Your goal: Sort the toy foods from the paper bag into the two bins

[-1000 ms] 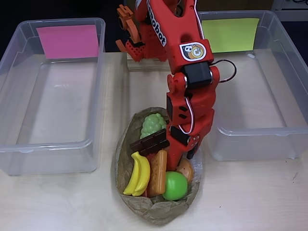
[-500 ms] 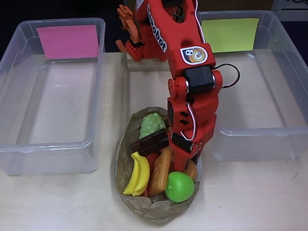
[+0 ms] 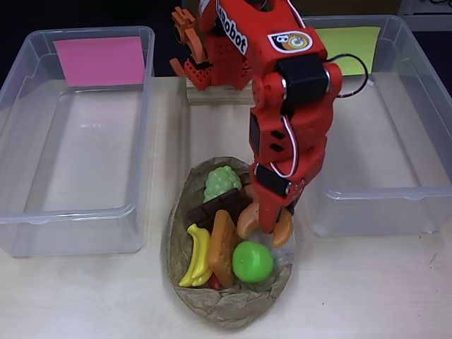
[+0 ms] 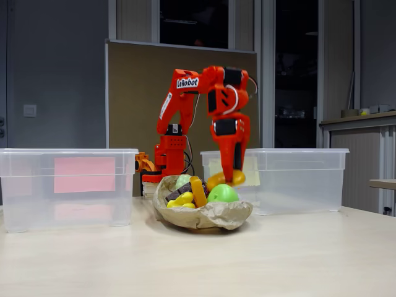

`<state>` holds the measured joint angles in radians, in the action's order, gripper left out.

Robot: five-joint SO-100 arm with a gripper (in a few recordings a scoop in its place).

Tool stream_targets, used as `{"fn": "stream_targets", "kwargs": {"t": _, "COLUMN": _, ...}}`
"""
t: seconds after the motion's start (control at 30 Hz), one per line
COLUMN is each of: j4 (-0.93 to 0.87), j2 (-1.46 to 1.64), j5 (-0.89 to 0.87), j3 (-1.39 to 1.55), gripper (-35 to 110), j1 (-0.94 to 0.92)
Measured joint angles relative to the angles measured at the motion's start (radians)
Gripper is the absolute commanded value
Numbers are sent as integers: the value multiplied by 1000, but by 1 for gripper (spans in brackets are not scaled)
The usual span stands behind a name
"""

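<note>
Several toy foods sit heaped in the bag (image 3: 233, 311) at the middle of the bench (image 3: 367, 289), and one of them — the croissant (image 3: 265, 220) — is clamped in the tool (image 3: 267, 224). In the fixed view the croissant (image 4: 226, 179) hangs just above the heap, its curved ends sticking out on either side of the fingers.

Below it, in the overhead view, the apple (image 3: 253, 261) lies at the lower right of the pile, touching the waffle (image 3: 222, 248), which stands on edge beside it. The bananas (image 3: 195, 256) lean against the waffle's left side, at the bag's left wall. A sliver of red, the chili (image 3: 215, 281), peeps out beneath the bananas and waffle. The chocolate (image 3: 217, 207) lies across the pile above them, and the grapes (image 3: 222, 181) sit at the top end of the bag, touching the chocolate.

The arm (image 3: 289, 106) reaches down from its base (image 3: 194, 53) at the far edge of the bench, its wrist pointing straight down over the bag's right half.

Two bins flank the bag. The pink-labelled bin (image 3: 21, 219) stands to the left in the overhead view, the green-labelled bin (image 3: 417, 198) to the right; the bag lies between them, near the front corner of each. In the fixed view the brown paper (image 4: 204, 216) curls up around the food like a shallow bowl.
</note>
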<state>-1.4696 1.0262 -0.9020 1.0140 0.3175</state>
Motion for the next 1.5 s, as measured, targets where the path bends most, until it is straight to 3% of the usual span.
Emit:
{"fn": "stream_targets", "kwargs": {"t": 0.23, "j4": -304, "j2": 112, "j5": -69, "j3": -161, "gripper": 4, "j1": 32}}
{"fn": "stream_targets", "kwargs": {"t": 0.43, "j4": -347, "j2": 425, "j5": -189, "j3": 35, "gripper": 4, "j1": 92}}
{"fn": "stream_targets", "kwargs": {"t": 0.63, "j4": -356, "j2": 621, "j5": -560, "j3": 176, "gripper": 4, "j1": 333}}
{"fn": "stream_targets", "kwargs": {"t": 0.9, "j4": -163, "j2": 583, "j5": -1293, "j3": 258, "gripper": 4, "j1": 815}}
{"fn": "stream_targets", "kwargs": {"t": 1.07, "j4": -32, "j2": 480, "j5": -1618, "j3": 328, "gripper": 4, "j1": 971}}
{"fn": "stream_targets", "kwargs": {"t": 1.2, "j4": 97, "j2": 474, "j5": -1756, "j3": 489, "gripper": 4, "j1": 1035}}
{"fn": "stream_targets", "kwargs": {"t": 1.5, "j4": 201, "j2": 532, "j5": -1813, "j3": 738, "gripper": 5, "j1": 1058}}
